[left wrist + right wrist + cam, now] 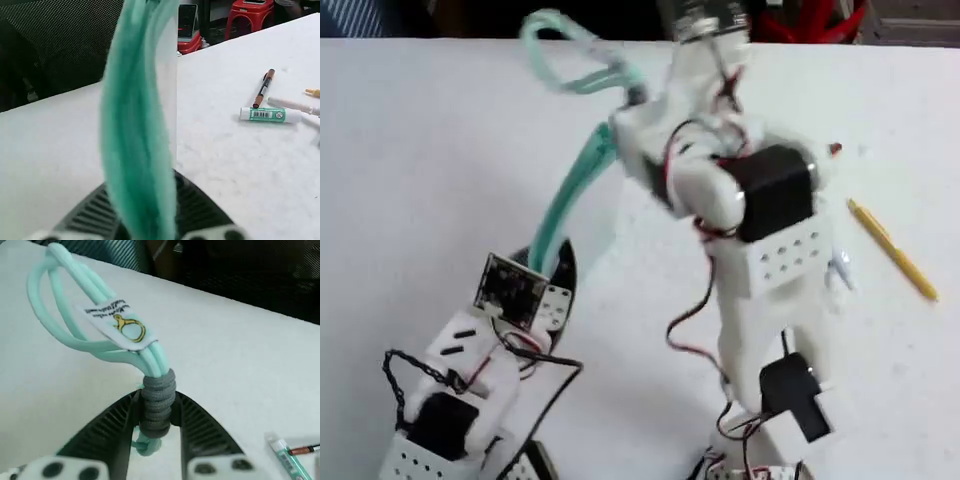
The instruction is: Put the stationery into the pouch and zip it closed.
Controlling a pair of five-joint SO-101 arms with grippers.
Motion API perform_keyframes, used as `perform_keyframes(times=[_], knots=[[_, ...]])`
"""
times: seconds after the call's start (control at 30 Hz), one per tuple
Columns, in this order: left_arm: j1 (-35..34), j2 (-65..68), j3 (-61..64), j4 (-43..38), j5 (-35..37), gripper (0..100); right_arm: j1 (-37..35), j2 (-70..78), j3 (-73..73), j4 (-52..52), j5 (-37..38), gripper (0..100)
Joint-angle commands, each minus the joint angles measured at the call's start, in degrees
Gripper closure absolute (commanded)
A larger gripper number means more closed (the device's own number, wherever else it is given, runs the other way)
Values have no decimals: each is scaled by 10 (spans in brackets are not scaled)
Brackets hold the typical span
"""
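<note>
The teal fabric pouch (pixel 575 185) hangs edge-on between the two claws. Its long axis runs on a slant from the left claw (pixel 548 275), near the front of the white counter (pixel 420 150), away and rightward toward the right arm. In the left wrist view the left claw (pixel 146 212) is closed on one end of the pouch (pixel 135 125), which rises as a narrow, slightly bowed strip from between the black jaws.

At the pouch's far end a mint-green cord loop (pixel 565 55) points away from the arms. The right claw (pixel 157 415) is clamped on the grey wrapped band (pixel 157 400) that binds the cord loop (pixel 152 362), just below a white label (pixel 117 322).

The stationery lies on the counter, apart from the pouch. A yellow pen (pixel 892 250) lies on a slant at the right. A brown-capped pen (pixel 263 88), a green-and-white tube (pixel 270 114) and a white pen (pixel 295 105) lie close together.
</note>
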Motion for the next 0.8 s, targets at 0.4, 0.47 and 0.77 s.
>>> perform_keyframes(times=[0.4, 0.47, 0.77], knots=[[2, -2, -2, -15, -5, 977, -178, -23, 55, 7, 35, 981], [2, -2, -2, -15, -5, 977, -191, -23, 54, 6, 35, 981], [1, -2, -3, -15, -5, 977, -218, -42, 60, 7, 35, 981]])
